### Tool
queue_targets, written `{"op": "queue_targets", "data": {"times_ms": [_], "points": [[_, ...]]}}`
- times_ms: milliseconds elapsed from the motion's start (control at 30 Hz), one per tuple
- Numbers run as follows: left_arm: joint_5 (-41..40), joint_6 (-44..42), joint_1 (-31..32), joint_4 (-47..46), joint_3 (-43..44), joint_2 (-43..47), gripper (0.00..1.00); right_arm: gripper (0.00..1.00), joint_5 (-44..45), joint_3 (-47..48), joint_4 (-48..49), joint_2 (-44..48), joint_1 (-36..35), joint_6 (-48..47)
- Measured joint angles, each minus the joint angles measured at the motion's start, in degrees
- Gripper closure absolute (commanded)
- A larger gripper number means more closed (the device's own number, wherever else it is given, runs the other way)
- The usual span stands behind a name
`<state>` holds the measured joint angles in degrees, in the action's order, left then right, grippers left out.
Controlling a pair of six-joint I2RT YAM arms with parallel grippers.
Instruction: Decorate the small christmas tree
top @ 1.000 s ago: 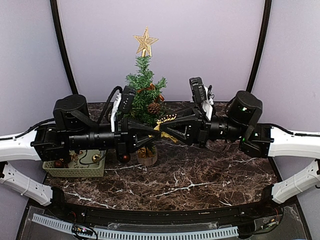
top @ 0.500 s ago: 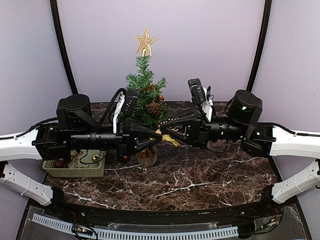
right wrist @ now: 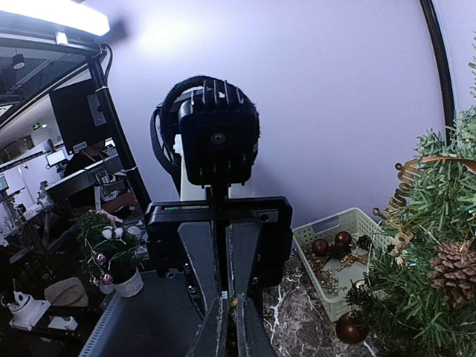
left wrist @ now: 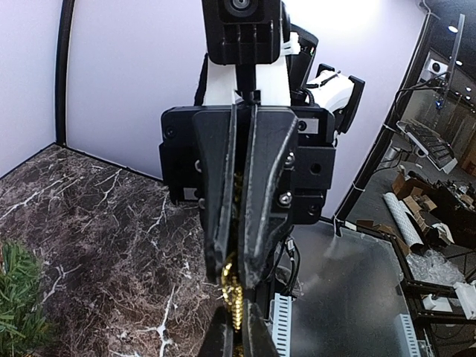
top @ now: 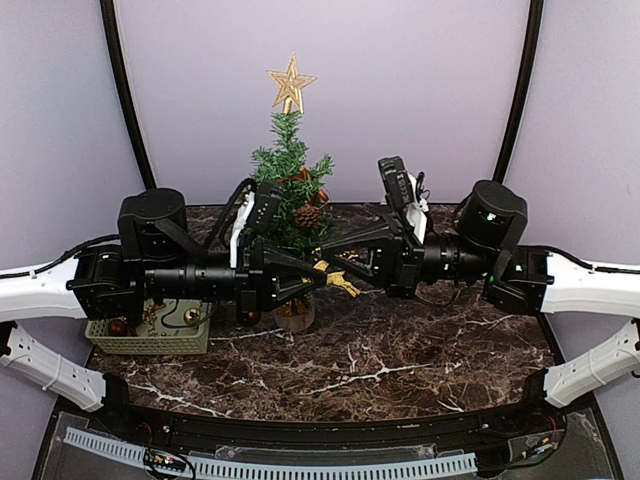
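Black plastic fingers of the left tool are pinched fully together on a gold glittery ornament. They meet the right tool tip to tip, and its fingers are also closed tight on the same ornament. From the left wrist, the gold piece shows as a thin beaded strip. It runs from the seam of the right tool's fingers down into the left tool's own tips. Both tools hang above the tabletop, directly in front of the small christmas tree, at about its lower branches.

The tree is a bristly dark-green fir standing upright at the back middle of the dark brown, white-veined marble tabletop. It carries a gold star on its tip and a brown pine cone among its right-hand branches. The two black forearms cross in front of the tree from either side, so the trunk and lowest boughs are hidden from the top camera. Only part of the round pale wooden stump base shows beneath them.

A dark red ball sits low at the tree's left side; I cannot tell whether it hangs or lies there. Left of the tree stands a pale green slatted plastic basket with small baubles inside. The left arm covers its upper edge.
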<state>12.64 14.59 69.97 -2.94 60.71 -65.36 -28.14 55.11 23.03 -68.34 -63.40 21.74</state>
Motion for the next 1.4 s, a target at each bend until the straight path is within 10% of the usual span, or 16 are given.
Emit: {"op": "queue_targets", "data": {"times_ms": [100,333,1400], "points": [[-0.24,0.02,0.0,0.0,0.0,0.0,1.0,1.0,0.44,-0.17,0.0,0.13,-0.04,-0.09],[-2.05,0.37,0.0,0.66,0.0,0.37,0.55,1.0,2.6,-0.61,0.13,0.76,-0.09,-0.04],[5.51,4.09,-3.13,-1.75,-1.03,1.9,0.71,1.0,-3.8,-1.03,-0.35,0.55,0.72,2.6]]}}
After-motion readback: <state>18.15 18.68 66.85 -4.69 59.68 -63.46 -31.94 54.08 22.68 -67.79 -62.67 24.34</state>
